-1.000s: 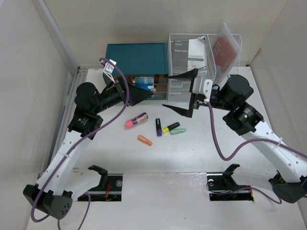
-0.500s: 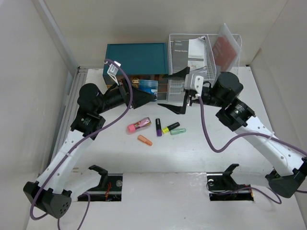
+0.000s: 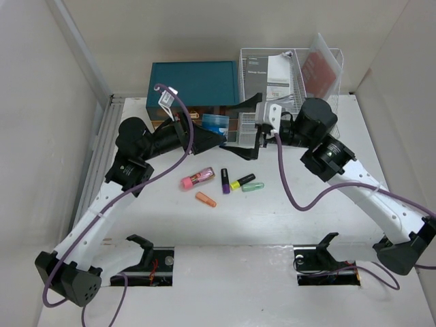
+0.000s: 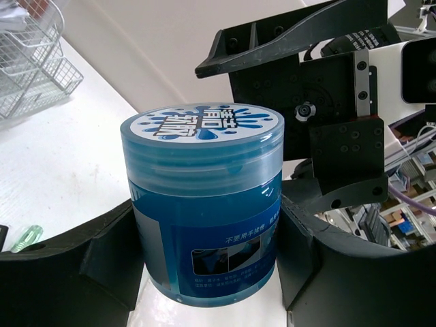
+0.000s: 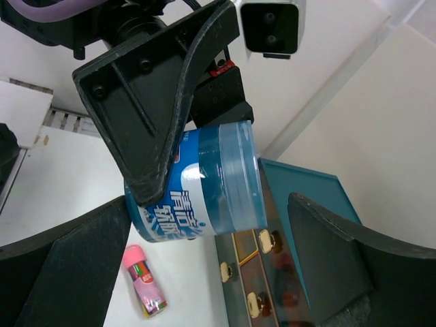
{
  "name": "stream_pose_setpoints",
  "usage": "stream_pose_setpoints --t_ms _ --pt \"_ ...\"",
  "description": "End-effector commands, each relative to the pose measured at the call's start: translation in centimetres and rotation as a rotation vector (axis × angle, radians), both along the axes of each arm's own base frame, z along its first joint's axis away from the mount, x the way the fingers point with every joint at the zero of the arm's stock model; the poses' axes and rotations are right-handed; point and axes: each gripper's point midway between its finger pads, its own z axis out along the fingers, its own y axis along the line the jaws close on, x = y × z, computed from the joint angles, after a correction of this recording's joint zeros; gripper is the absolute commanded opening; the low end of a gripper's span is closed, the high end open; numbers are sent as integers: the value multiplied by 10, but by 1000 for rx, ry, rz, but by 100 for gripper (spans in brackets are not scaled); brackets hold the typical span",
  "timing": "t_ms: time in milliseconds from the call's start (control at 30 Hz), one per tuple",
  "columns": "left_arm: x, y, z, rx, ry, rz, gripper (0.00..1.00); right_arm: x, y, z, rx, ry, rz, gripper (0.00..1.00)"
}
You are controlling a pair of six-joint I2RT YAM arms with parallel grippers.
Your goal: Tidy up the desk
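Observation:
My left gripper (image 3: 219, 133) is shut on a blue translucent jar (image 3: 216, 124) with a white-and-blue printed lid. It holds the jar in the air above the white desk (image 3: 286, 218), in front of the teal drawer box (image 3: 194, 82). In the left wrist view the jar (image 4: 204, 204) stands upright between my black fingers (image 4: 88, 266). My right gripper (image 3: 242, 128) is open and empty, facing the jar from the right, its tips close to it. In the right wrist view the jar (image 5: 204, 184) lies ahead between my spread fingers (image 5: 68, 272), not touching them.
A pink tube (image 3: 195, 176), a purple highlighter (image 3: 225, 180), a yellow one (image 3: 241, 181), a green one (image 3: 253, 186) and an orange one (image 3: 206, 199) lie mid-desk. A white wire rack (image 3: 289, 75) with papers stands beside the drawer box at the back.
My left gripper has carried the jar rightward, away from the drawer box front. My right gripper has swung left toward the jar, staying open.

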Motion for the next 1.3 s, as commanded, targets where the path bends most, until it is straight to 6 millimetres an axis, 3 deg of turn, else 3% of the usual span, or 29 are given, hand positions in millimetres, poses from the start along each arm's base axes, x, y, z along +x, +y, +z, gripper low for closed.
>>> stream_pose_setpoints --t_ms 0,400,733,900,1133,1200,1267 --pt "-12 1 26 -57 -111 -31 0 -5 2 27 50 -76 13 100" --pt "-9 -6 26 -63 -101 -42 0 -4 9 18 34 -85 -17 100" --pt "-8 -7 31 -68 -109 -42 0 -5 12 15 29 -84 -28 77" --pt "-9 -6 35 -72 -117 -42 0 -3 14 9 14 -91 -43 77" --pt "-8 -7 39 -72 -119 -42 2 -1 16 -4 -15 -81 -53 33" --pt "-10 -6 46 -74 -141 -40 17 -1 14 -5 -17 -88 -64 25" --pt "-8 -5 49 -61 -153 -24 22 2 10 -6 -18 -97 -90 15"
